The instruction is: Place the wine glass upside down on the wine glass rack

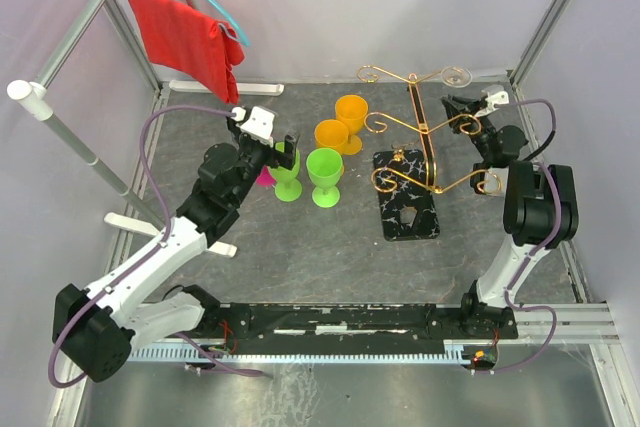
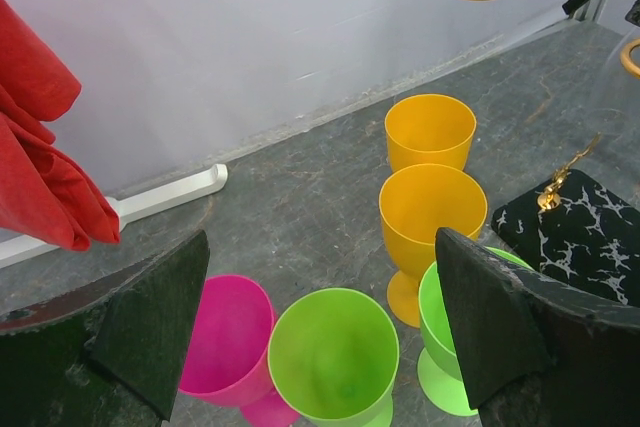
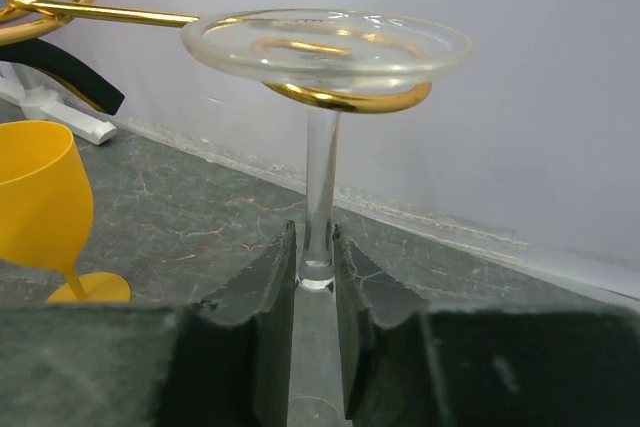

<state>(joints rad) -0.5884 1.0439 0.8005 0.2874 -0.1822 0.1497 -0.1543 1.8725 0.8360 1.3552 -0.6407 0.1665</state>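
Note:
The clear wine glass [image 3: 322, 162] hangs upside down, its round foot [image 3: 325, 45] on a gold scroll arm [image 3: 345, 99] of the wine glass rack [image 1: 421, 125]; its bowl is hidden below. My right gripper [image 3: 316, 245] is opening to let go of the glass stem well below the arm. In the top view the right gripper [image 1: 459, 106] is at the rack's far right arm, below the glass foot [image 1: 455, 76]. The rack's black veined base [image 1: 405, 197] lies on the table. My left gripper [image 2: 330, 332] is open, empty, above a green cup [image 2: 333, 352].
Left of the rack stand two orange cups [image 1: 341, 123], two green cups [image 1: 324, 174] and a pink cup [image 2: 225, 337]. A red cloth [image 1: 185, 35] hangs on a blue hanger at the far left. A white bar [image 2: 165, 197] lies along the back wall.

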